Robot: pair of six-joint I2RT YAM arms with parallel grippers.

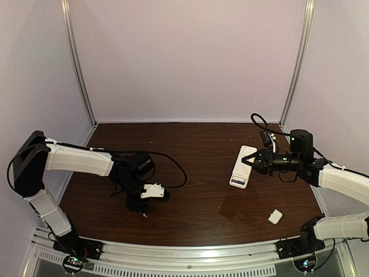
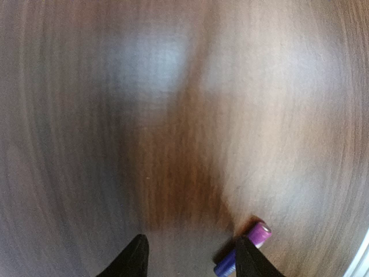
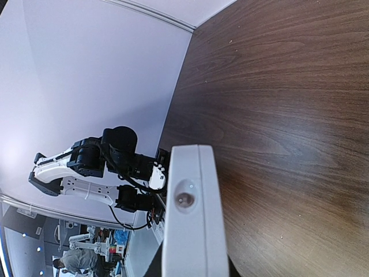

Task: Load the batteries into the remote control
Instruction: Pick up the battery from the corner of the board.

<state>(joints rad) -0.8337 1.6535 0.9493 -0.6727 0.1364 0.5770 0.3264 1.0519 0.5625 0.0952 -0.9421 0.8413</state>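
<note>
My right gripper (image 1: pixel 252 163) is shut on the far half of the white remote control (image 1: pixel 243 166) and holds it over the right side of the table. The right wrist view shows the remote (image 3: pixel 193 219) edge-on between the dark fingers. My left gripper (image 1: pixel 141 206) points down at the table's front left. In the left wrist view it (image 2: pixel 193 254) stands open with mostly bare wood between the fingers. A slim purple and blue battery (image 2: pixel 258 235) lies on the table beside the right fingertip (image 2: pixel 251 262), partly hidden behind it. I cannot tell whether this is one battery or two end to end.
A small white square cover piece (image 1: pixel 275 216) lies near the front right of the dark wooden table (image 1: pixel 196 144). Metal frame posts and pale walls close in the back and sides. A metal rail (image 1: pixel 190 257) runs along the front edge.
</note>
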